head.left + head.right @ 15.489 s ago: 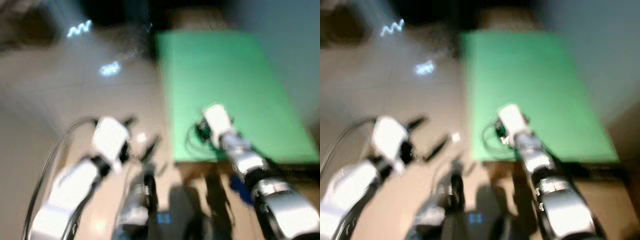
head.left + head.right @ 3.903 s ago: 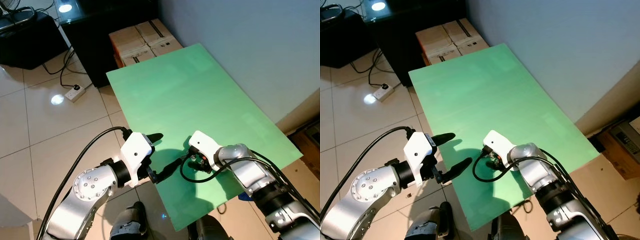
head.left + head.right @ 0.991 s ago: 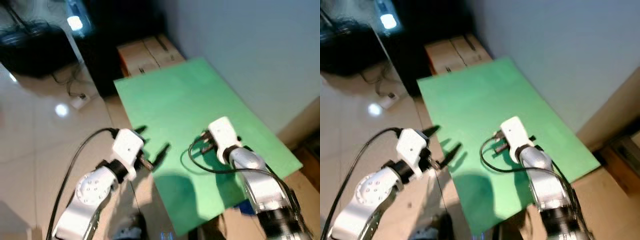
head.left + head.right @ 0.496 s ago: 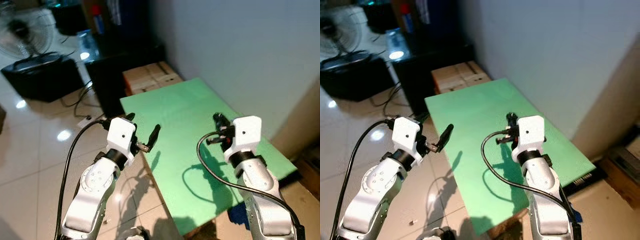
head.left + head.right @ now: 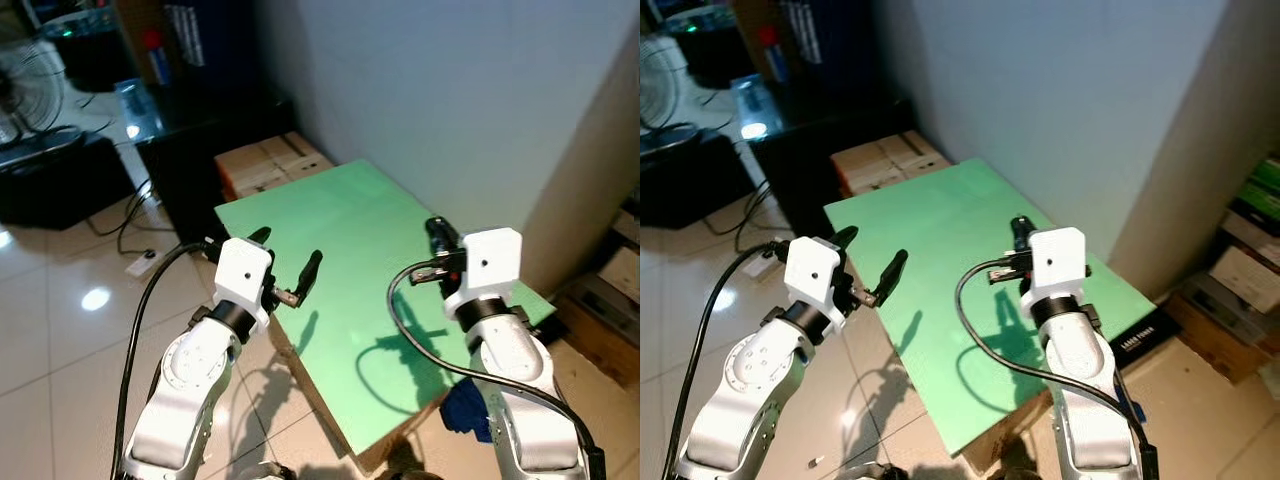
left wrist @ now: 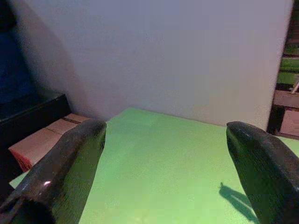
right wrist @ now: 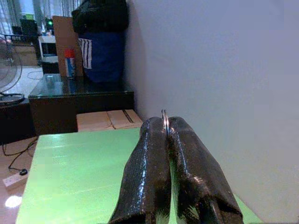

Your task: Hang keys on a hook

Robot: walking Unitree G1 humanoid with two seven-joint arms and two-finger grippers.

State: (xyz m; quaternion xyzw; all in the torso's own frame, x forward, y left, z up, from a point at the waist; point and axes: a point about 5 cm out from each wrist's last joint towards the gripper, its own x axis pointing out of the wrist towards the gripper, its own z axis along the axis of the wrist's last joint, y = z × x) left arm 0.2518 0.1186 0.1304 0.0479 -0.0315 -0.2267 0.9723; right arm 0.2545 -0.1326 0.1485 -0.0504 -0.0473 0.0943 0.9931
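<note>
Right gripper (image 7: 164,135): fingers pinched together on a thin metal key ring (image 7: 164,117), raised over the green table (image 5: 330,250), centre right of frame.
Left gripper (image 5: 285,262): fingers spread wide, empty, centre left.
Risk: the ring sits at the very fingertips, I think; a jolt could drop it.
Containers: cardboard boxes (image 5: 262,163) beyond the table, contents hidden.

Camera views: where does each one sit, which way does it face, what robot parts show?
Left eye view: on the head, looking down at the green table; both arms, left gripper, right gripper.
Right eye view: same head, same scene, slightly offset.
Left wrist view: along the open fingers, facing table and wall.
Right wrist view: along fingers pinched on a key ring, facing wall and cardboard boxes.
Shared: the green table.
</note>
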